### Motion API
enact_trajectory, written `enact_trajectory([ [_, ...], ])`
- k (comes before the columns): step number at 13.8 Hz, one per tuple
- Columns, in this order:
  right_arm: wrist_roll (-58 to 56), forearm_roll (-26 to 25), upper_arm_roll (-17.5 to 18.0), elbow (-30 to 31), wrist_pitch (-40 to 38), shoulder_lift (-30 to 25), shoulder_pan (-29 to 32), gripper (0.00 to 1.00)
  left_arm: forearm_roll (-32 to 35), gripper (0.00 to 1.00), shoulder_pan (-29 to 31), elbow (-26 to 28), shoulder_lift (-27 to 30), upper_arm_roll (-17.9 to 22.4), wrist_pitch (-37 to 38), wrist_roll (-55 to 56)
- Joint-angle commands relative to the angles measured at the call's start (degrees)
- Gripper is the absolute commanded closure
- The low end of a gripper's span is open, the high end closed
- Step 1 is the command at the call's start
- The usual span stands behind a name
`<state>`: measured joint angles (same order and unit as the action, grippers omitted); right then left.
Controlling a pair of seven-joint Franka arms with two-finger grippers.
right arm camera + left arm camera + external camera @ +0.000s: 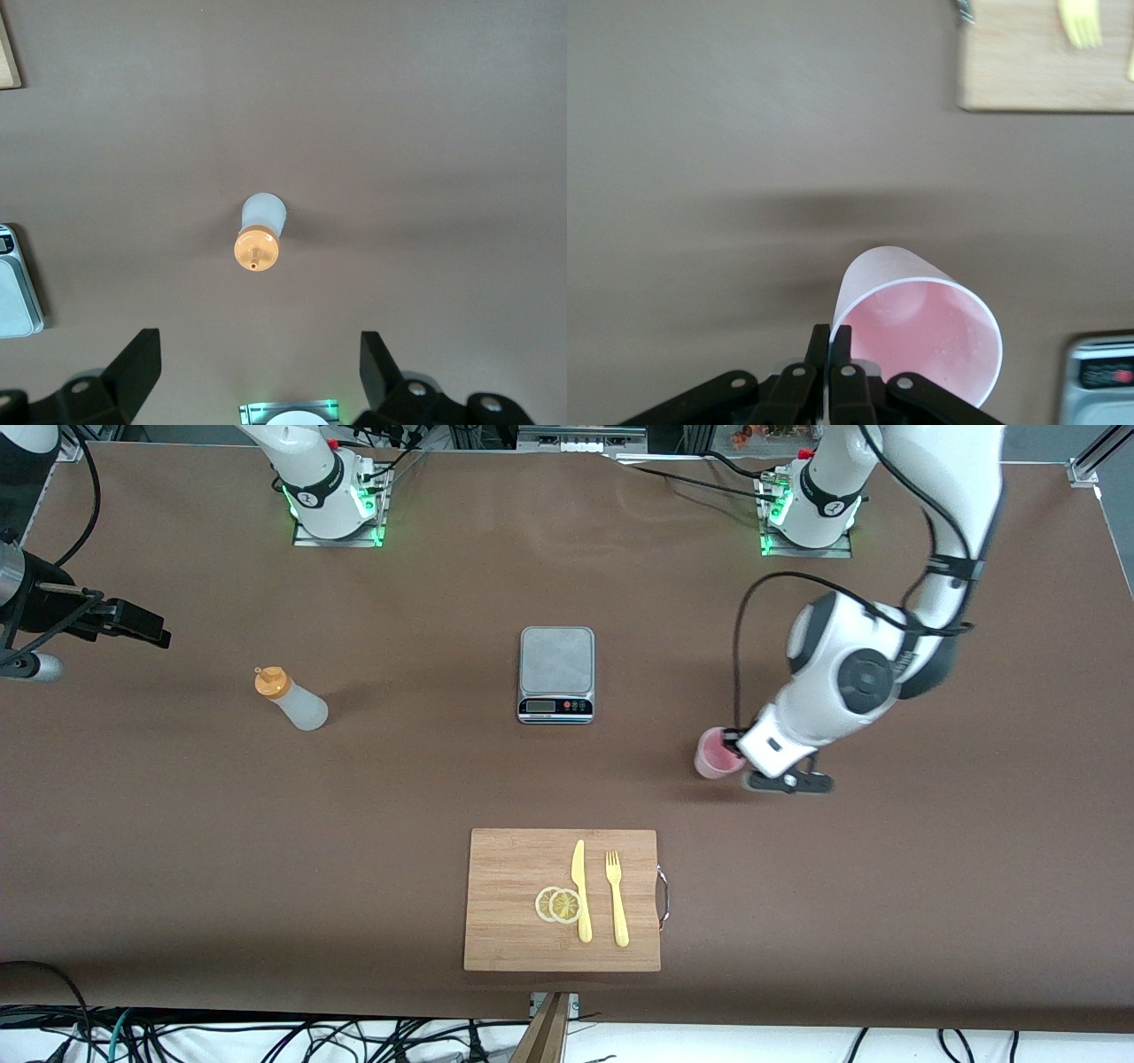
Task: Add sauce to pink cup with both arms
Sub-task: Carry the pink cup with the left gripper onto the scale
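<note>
Brown table covering runs under everything, with a bamboo cutting board (pixel 562 899) nearest the front camera. Farther off, the left gripper (pixel 830 372) pinches the pink cup (pixel 716 754) by its thin, light, probably flexible rim. The sauce bottle (pixel 293 700) stands upright, likely soft; its body suits the right gripper (pixel 257 372), spread wide above.

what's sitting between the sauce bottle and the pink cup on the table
In the front view, the scale sits between the sauce bottle and the pink cup, slightly farther from the camera than either. Otherwise only bare table.
</note>
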<state>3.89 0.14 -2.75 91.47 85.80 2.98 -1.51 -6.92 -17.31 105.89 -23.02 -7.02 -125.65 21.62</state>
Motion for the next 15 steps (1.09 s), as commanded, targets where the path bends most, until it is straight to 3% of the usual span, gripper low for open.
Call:
enact_trajectory([
  [1,0.68,0.03,0.38,-1.12,-0.99,0.19,0.28,0.01,-0.99,1.0,-5.78,-0.24,0.69,-1.59,0.59,10.78],
  [7,0.68,0.03,0.38,-1.12,-1.08,0.19,0.28,0.01,-0.2,1.0,-17.39,-0.6,0.69,-3.18,-0.55,26.26],
  [15,0.68,0.03,0.38,-1.12,-0.99,0.19,0.28,0.01,0.07,1.0,-22.77,0.99,-1.15,-3.18,-7.15,34.36],
])
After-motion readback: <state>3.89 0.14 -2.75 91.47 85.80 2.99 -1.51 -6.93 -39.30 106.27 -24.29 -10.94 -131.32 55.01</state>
